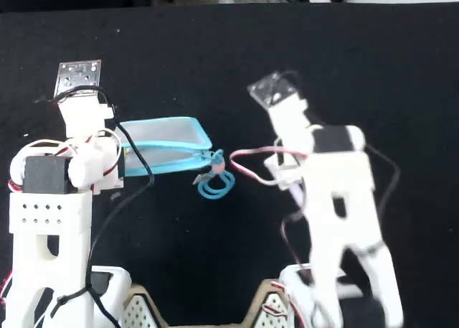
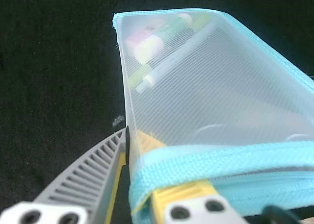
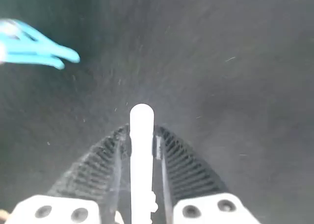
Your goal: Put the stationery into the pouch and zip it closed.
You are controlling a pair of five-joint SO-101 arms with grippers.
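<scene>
White, slim and round-tipped, a plastic stick (image 3: 142, 118) sits pinched in the right gripper (image 3: 142, 136), low centre of its wrist view, above the black tabletop (image 3: 221, 62). The left gripper (image 2: 131, 140) clamps one end of the translucent, turquoise-edged pouch (image 2: 211, 87) at lower left. Pink, green and white stationery (image 2: 152, 45) lies inside it, toward upper centre. Farther off, left of centre in the high view, the pouch's blue zip loop (image 1: 215, 183) trails rightward. By my judgement most is packed, and this stick and the zipping are left.
</scene>
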